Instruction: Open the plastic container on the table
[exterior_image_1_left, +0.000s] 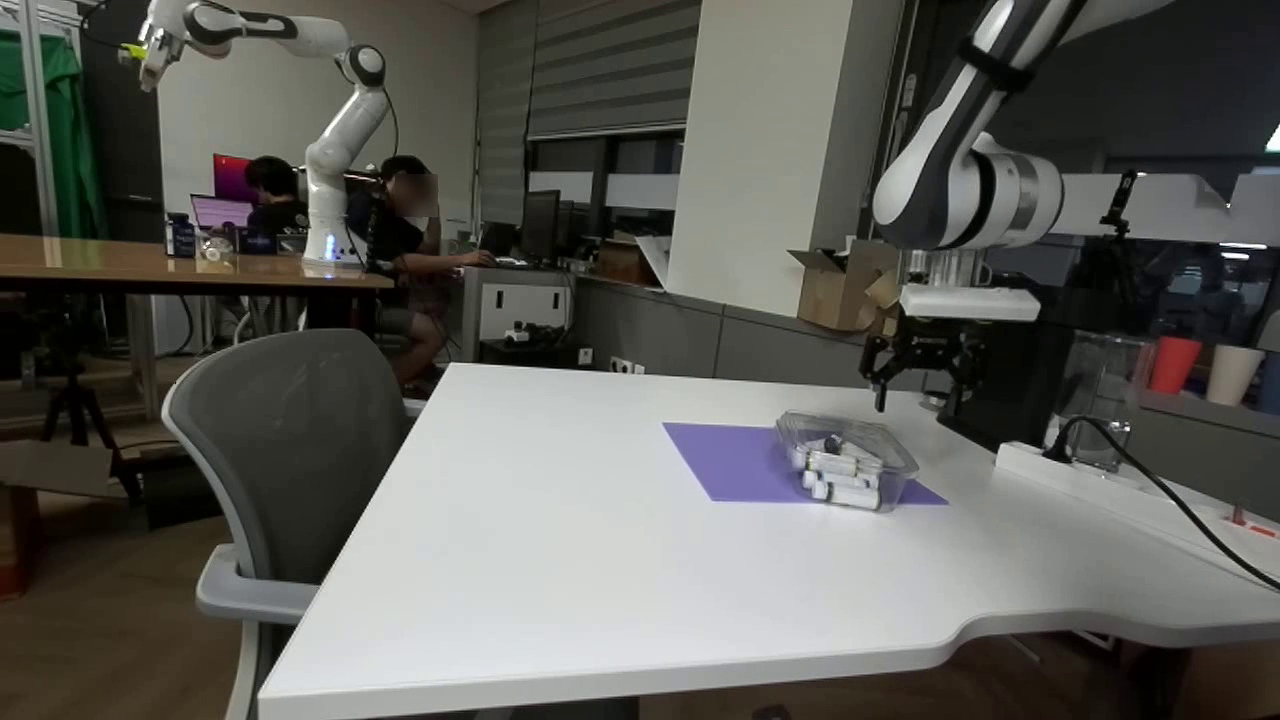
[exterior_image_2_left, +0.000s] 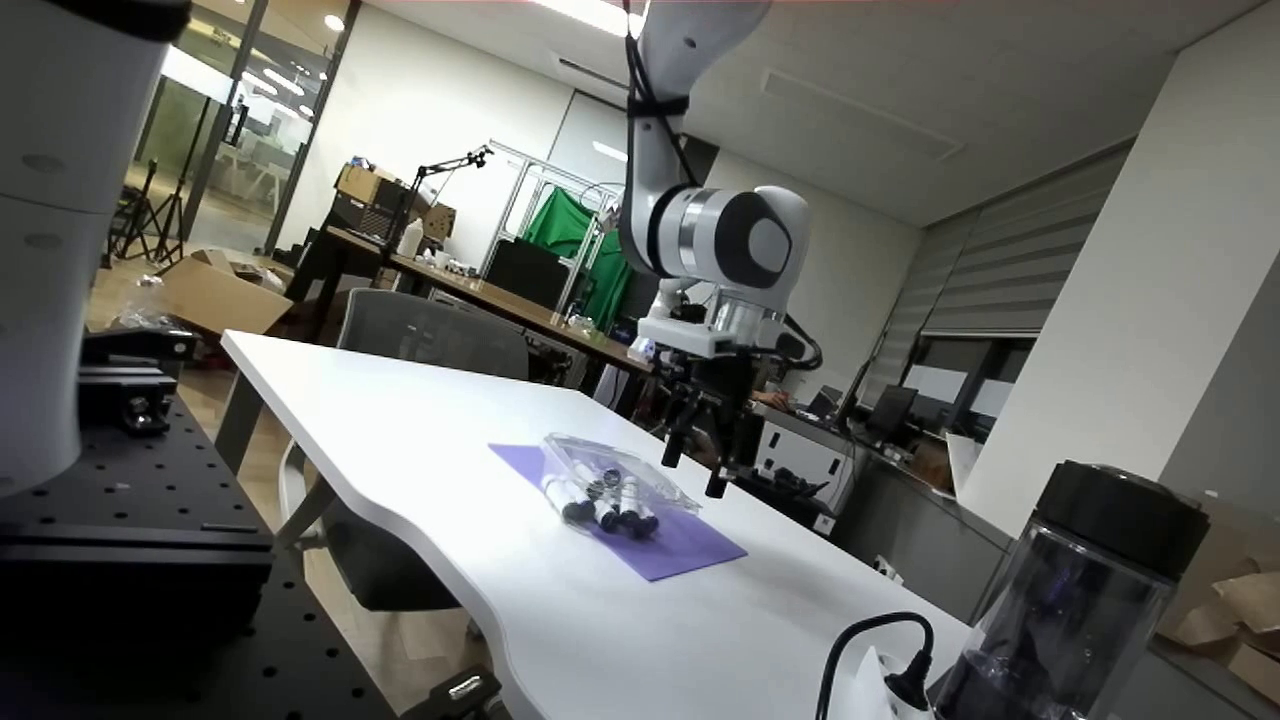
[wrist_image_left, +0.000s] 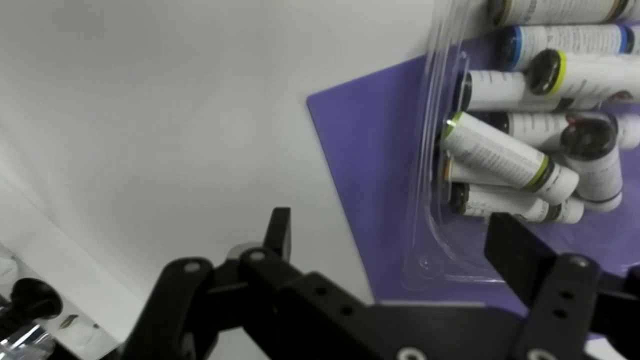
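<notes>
The plastic container (exterior_image_1_left: 812, 432) is a low clear box holding several white-labelled bottles. It sits on a purple mat on the white table (exterior_image_1_left: 560, 560), and also shows in an exterior view (exterior_image_2_left: 655, 478). A clear lid seems to lie over its top; whether it is latched I cannot tell. My gripper (exterior_image_1_left: 915, 402) is open and empty, above the table beside the container and apart from it; it also shows in an exterior view (exterior_image_2_left: 694, 474). In the wrist view my fingers (wrist_image_left: 390, 214) appear either side of the container's near corner (wrist_image_left: 425, 262). The container's right part is cut off there.
The purple mat (exterior_image_1_left: 715, 460) lies flat under the container. A white power strip (exterior_image_1_left: 1100, 490) with a black cable (exterior_image_1_left: 1165, 490) runs along the table's side. A clear bottle with a black lid (exterior_image_2_left: 1060, 600) stands near it. A grey chair (exterior_image_1_left: 290, 450) is against the table.
</notes>
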